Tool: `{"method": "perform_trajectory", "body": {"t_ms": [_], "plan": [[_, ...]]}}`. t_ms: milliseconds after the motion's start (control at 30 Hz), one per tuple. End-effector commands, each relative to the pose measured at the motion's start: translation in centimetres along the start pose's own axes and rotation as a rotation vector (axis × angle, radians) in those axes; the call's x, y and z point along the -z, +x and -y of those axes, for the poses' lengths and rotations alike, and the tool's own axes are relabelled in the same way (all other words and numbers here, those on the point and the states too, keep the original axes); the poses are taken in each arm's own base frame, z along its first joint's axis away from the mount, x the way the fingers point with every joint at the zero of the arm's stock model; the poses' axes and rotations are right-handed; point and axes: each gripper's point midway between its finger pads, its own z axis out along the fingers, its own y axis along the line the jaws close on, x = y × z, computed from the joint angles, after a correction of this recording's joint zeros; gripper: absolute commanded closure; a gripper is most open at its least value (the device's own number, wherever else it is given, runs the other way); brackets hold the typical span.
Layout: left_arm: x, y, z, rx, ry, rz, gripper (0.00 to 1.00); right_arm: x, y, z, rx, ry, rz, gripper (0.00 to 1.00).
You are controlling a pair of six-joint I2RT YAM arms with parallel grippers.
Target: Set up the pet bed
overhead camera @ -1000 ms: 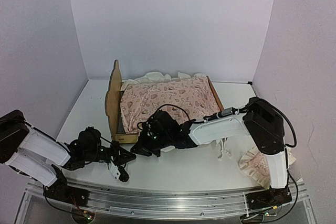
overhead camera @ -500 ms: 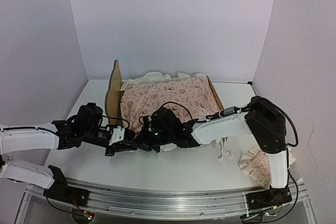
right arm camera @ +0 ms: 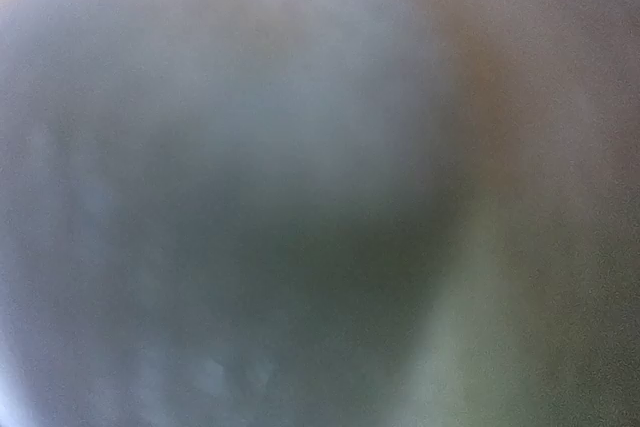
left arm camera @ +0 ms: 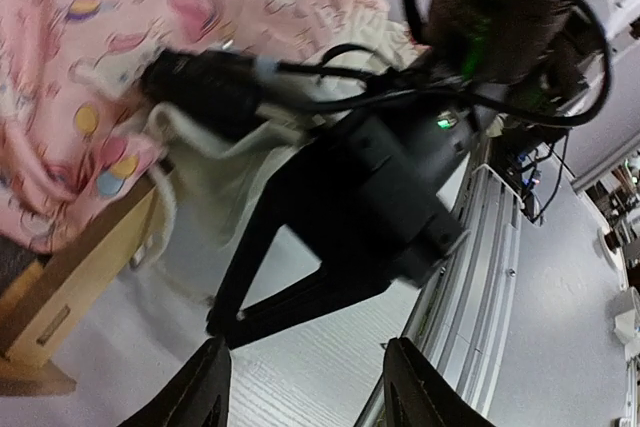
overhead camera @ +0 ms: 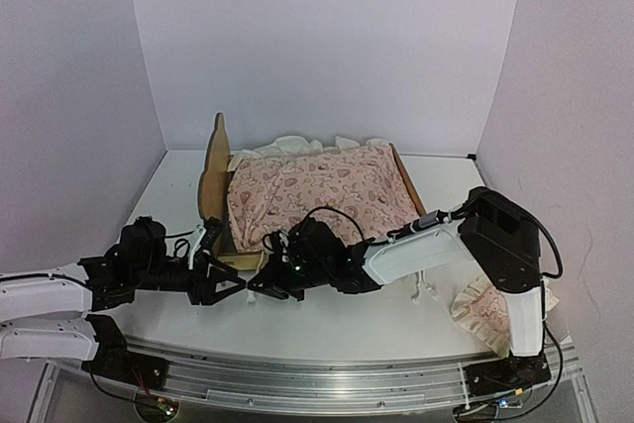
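If carried any further right, liable to strike its neighbour: left gripper (overhead camera: 226, 282), fingers spread wide and holding nothing, low over the table (overhead camera: 347, 324) at near left, aimed at the right gripper (overhead camera: 260, 288) just beside it. From the left wrist, two parted fingertips (left arm camera: 208, 397) framing the black body of the other arm. Right gripper stretched across to the near left corner of the pet bed (overhead camera: 213, 197); fingers nearly shut, its own wrist view only a grey blur, probably lens against cloth. At near right, apart from all this, small pink pillow (overhead camera: 485, 309) beside the right arm's base, not yet on the bed. Just behind the grippers, cream ruffle (left arm camera: 230, 172) bunched over the near rail (left arm camera: 60, 297). Hazard one: collision or snagged cable (left arm camera: 300, 72), from two wrists crowded into one corner. Hazard two: ruffle caught and dragged, skewing the pink cover (overhead camera: 317, 190) or pulling it off the frame. Hazard three: light plywood frame shoved across the table by a push on the rail, with nothing bracing it. Farther back, bed at mid-table, cover spread over it, headboard (overhead camera: 218, 141) upright at its left end.
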Motion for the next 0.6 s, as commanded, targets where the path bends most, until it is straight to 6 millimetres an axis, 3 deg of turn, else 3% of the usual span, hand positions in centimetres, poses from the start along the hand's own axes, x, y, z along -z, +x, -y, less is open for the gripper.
{"method": "perform_trajectory", "body": {"t_ms": [0,300,400,567], "plan": [[0.3,-0.3,-2.3,0.223,-0.077,0.103,0.46,1.9,-1.1,-3.1,0.060,-0.084,0.066,1.00],[-1.7,3.0,-4.4,0.372,-0.013,0.061,0.44,1.3,-1.2,-4.0,0.093,-0.138,0.088,1.00],[-3.1,3.6,-3.5,0.349,0.092,0.002,0.45,1.0,-1.1,-3.8,0.078,-0.144,0.083,1.00],[-2.9,3.6,-2.1,0.287,0.183,0.012,0.47,0.5,-1.0,-3.6,0.074,-0.146,0.076,1.00]]}}
